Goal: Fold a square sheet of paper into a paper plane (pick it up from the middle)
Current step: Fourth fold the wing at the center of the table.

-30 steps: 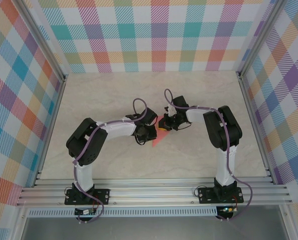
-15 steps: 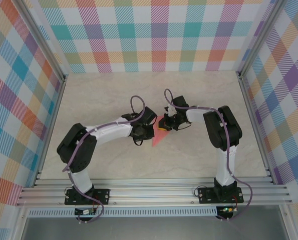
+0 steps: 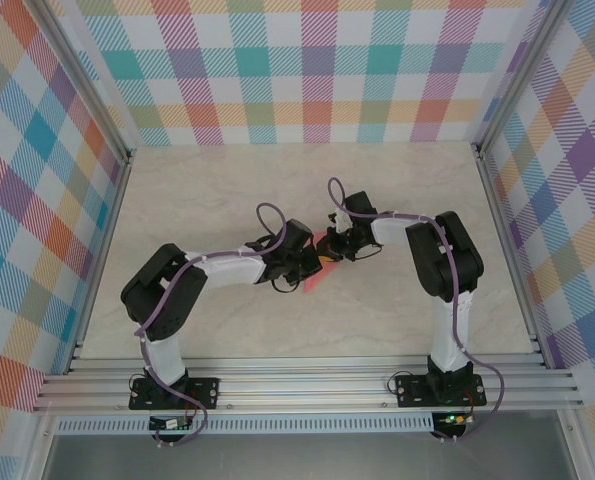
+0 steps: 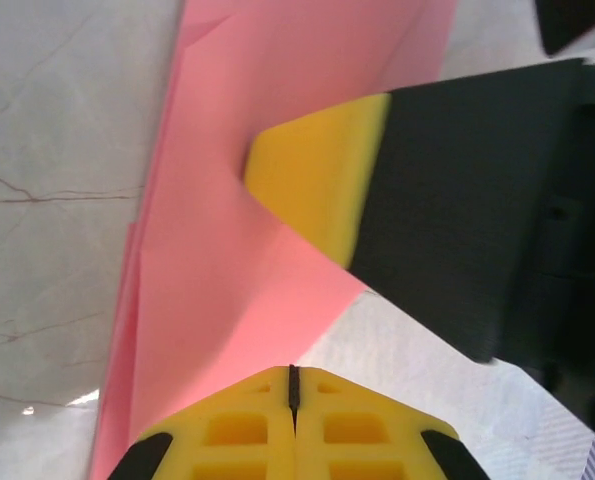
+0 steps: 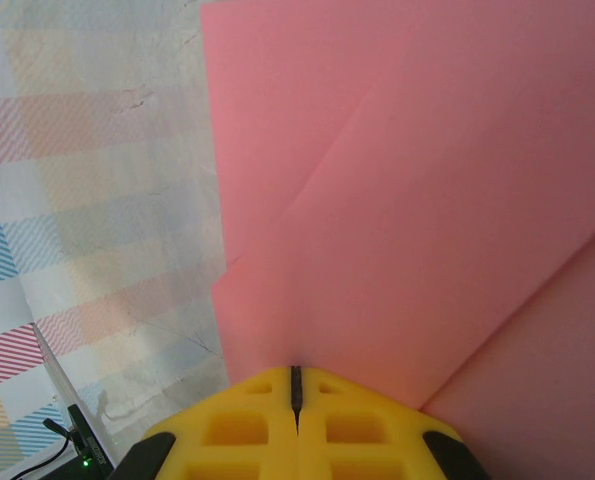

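At the near edge, the rail [image 3: 307,385] is noted, with the marble table [image 3: 197,190] beyond it.

The left gripper [image 3: 304,268] is found just short of mid-table, lowered at the near left part of the plane [image 3: 316,281]. In the left wrist view its fingers are seen pressed together, with only a thin seam between them. The plane is met right at those tips and runs away from them as a long pink strip. Whether an edge is pinched between the fingers cannot be told.

The plane is found lying on the table at its middle, between the two grippers. Its point is directed toward the near edge, and layered folds are visible along its left side.

Just beyond, the right gripper [image 3: 333,247] is noted at the far, wider end of the plane. Its fingers are likewise closed tight. One yellow fingertip [image 4: 312,170] is seen resting on the pink surface. In the right wrist view, creased pink panels are spread directly ahead of the closed tips. A hold on the plane cannot be confirmed.

At the far side, the plaid wall [image 3: 317,70] is noted, well apart from the plane
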You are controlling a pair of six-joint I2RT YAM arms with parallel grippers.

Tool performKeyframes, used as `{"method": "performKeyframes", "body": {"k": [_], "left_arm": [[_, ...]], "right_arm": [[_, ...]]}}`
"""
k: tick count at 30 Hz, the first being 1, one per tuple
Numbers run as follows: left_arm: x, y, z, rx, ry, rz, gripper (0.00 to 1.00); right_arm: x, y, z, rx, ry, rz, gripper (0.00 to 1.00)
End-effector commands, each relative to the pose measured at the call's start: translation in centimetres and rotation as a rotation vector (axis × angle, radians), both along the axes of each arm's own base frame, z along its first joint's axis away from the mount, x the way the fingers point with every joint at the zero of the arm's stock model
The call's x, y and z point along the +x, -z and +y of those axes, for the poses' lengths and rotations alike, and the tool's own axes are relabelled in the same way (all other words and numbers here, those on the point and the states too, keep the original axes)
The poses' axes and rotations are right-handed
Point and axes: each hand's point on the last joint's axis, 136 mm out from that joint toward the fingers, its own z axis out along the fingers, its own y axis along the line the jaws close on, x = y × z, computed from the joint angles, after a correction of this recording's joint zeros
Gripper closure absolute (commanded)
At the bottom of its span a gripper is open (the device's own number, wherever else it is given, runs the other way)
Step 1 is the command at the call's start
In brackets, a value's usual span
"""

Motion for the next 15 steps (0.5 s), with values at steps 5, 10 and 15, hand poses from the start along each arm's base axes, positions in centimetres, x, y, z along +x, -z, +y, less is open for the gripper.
{"method": "performKeyframes", "body": {"k": [5, 10, 15], "left_arm": [[1.3, 0.9, 0.6, 0.004, -0.096, 0.003, 0.99], [1.6, 1.1, 0.2, 0.001, -0.096, 0.006, 1.00], [1.5, 1.8, -0.3, -0.015, -0.083, 0.020, 1.00]], "right_arm": [[-1.9, 4.6, -2.6, -0.173, 0.024, 0.088, 0.96], [-1.9, 4.6, -2.6, -0.173, 0.023, 0.088, 0.96], [-1.9, 4.6, -2.6, -0.174, 0.023, 0.089, 0.96]]}}
